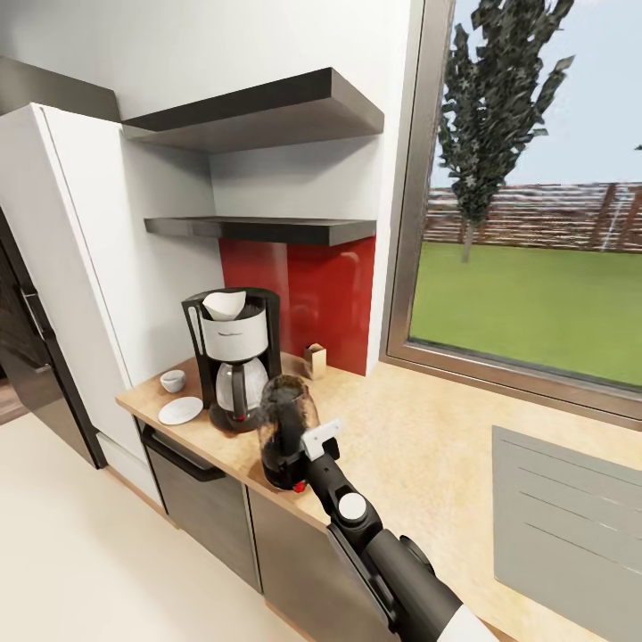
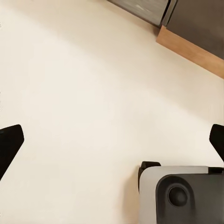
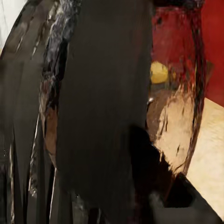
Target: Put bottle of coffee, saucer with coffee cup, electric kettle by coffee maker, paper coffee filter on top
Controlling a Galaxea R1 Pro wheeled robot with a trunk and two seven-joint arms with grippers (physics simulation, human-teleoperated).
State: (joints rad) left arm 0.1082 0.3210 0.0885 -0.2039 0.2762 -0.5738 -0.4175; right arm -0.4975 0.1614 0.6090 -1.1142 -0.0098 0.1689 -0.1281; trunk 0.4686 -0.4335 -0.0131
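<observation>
Am holding electric kettle (image 1: 287, 430) by handle in right claw (image 1: 312, 443), clenched, kettle sitting on worktop (image 1: 419, 446) just beside coffee maker (image 1: 234, 357); left claw (image 2: 112, 140) hanging released.

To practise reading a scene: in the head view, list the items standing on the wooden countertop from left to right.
coffee cup → saucer → coffee maker → electric kettle → bottle of coffee, all on the kitchen countertop.
</observation>
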